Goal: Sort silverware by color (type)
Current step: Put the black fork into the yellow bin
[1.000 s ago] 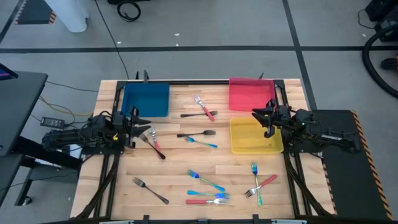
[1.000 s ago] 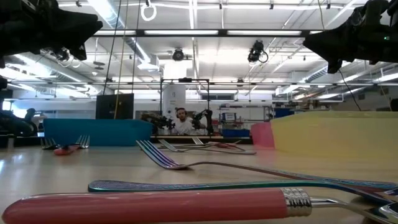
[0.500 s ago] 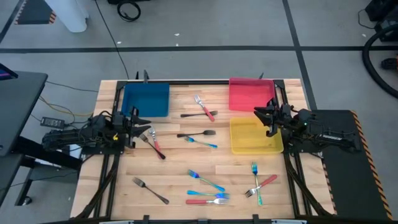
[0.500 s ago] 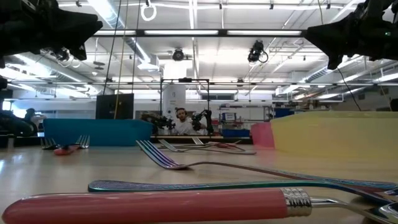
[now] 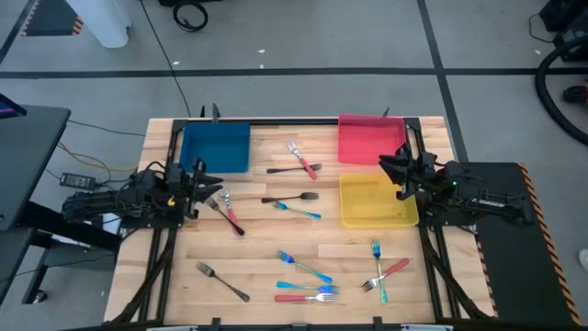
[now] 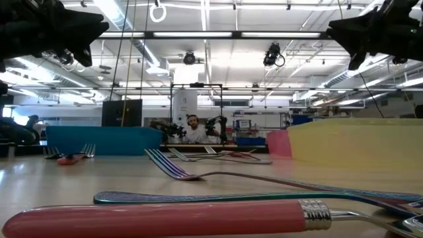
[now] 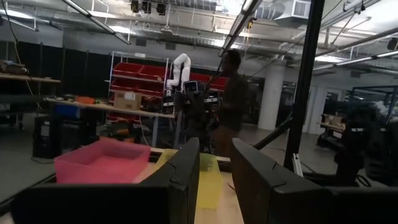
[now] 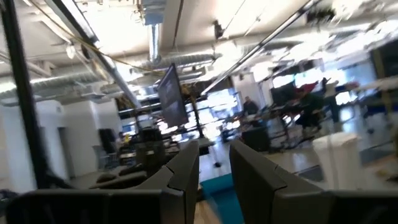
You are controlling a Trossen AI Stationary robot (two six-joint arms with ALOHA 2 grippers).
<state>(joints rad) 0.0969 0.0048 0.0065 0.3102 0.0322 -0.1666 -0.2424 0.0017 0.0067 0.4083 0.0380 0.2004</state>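
twelve or so thin forks, none yet in a tray

all of the silverware lies loose on the wooden desk point(image 5: 276, 241). red-handled forks: one point(image 5: 303, 164) near the pink tray point(image 5: 369, 140), one point(image 5: 228, 211) just beside the left gripper point(image 5: 203, 182), one point(image 5: 299, 297) at the near edge, one point(image 5: 390, 271) crossed with a teal fork point(image 5: 378, 262). more teal forks sit at the middle point(image 5: 296, 211) and low centre point(image 5: 305, 268). dark grey forks lie near the blue tray point(image 5: 216, 147) side point(image 5: 287, 169), at the middle point(image 5: 289, 198) and at lower left point(image 5: 222, 281). the yellow tray point(image 5: 377, 202) holds nothing visible.

both arms hang raised at the desk's sides, the left gripper by the blue tray, the right gripper point(image 5: 397, 171) over the gap between the pink and yellow trays. each wrist view shows its jaws apart by a narrow gap with nothing between them.

these forks are probably light, rigid and slick, lying nearly flat, so a pinch from above has little to bite on. the handle's mid-length looks the best place to grip, across its narrow width; the red handles seem thicker and easier. the crossed pair and the clustered low-centre forks risk being dragged together, so the isolated ones look safer.
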